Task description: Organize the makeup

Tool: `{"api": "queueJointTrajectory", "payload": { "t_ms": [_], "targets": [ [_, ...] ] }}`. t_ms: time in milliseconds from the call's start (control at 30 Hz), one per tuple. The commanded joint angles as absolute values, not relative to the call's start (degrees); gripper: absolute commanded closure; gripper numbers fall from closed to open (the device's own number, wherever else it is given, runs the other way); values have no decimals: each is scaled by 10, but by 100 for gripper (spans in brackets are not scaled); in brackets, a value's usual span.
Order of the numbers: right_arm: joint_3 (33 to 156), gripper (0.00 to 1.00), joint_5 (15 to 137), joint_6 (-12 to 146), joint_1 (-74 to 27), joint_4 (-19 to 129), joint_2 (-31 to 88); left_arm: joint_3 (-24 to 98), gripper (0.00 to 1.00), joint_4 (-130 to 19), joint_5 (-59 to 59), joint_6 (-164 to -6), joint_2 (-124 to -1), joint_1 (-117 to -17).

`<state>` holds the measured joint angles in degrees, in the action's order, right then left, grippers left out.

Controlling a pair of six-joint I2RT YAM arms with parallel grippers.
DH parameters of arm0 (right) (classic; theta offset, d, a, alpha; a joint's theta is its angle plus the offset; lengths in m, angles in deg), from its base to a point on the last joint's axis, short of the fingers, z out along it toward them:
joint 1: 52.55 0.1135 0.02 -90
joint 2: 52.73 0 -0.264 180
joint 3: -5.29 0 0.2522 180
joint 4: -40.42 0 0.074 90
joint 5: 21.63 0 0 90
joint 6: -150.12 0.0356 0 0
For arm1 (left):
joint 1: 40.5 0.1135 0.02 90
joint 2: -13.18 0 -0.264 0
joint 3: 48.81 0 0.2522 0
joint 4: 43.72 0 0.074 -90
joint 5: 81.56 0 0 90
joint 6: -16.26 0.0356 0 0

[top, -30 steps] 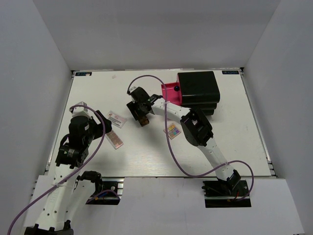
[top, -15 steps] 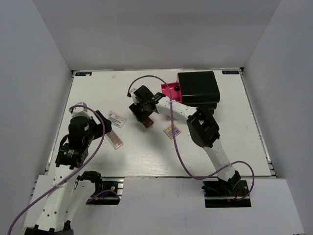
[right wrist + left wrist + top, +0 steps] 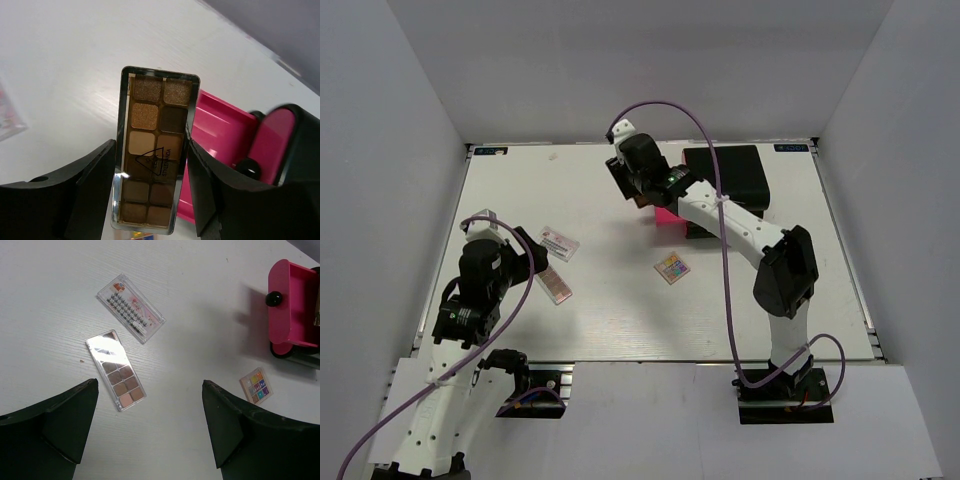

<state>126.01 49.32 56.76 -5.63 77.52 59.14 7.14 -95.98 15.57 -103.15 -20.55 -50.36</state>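
Note:
My right gripper (image 3: 151, 146) is shut on a long gold-brown eyeshadow palette (image 3: 156, 107) and holds it in the air at the left edge of the open pink drawer (image 3: 220, 131). In the top view this gripper (image 3: 640, 188) is at the drawer (image 3: 668, 215). A second brown palette (image 3: 119, 371) lies on the table, also seen from above (image 3: 554, 284). A square pastel palette (image 3: 671, 267) lies mid-table and shows in the left wrist view (image 3: 256, 385). My left gripper (image 3: 150, 386) is open and empty above the table. No lipstick tubes show.
The black drawer box (image 3: 725, 175) stands at the back right, its pink drawer (image 3: 295, 310) with a black knob (image 3: 272, 299) pulled out. A clear flat case (image 3: 131, 308) with rows of small dark items lies beside the brown palette.
My right gripper has carried the gold-brown palette from the middle of the table back to the open pink drawer. The pastel palette is now uncovered. The left arm has not moved.

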Motion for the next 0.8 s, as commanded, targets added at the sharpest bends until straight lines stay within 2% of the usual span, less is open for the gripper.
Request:
{"api": "queueJointTrajectory", "payload": {
  "t_ms": [0,333,767],
  "targets": [
    [1249,100,353,535,-65,729,600,68,6,-954,163,-1033,-198,-505],
    [1199,100,272,478,-81,661,610,67,6,-953,162,-1032,-196,-505],
    [1222,100,226,454,-80,647,678,67,6,-954,164,-1033,-196,-505]
  ]
}}
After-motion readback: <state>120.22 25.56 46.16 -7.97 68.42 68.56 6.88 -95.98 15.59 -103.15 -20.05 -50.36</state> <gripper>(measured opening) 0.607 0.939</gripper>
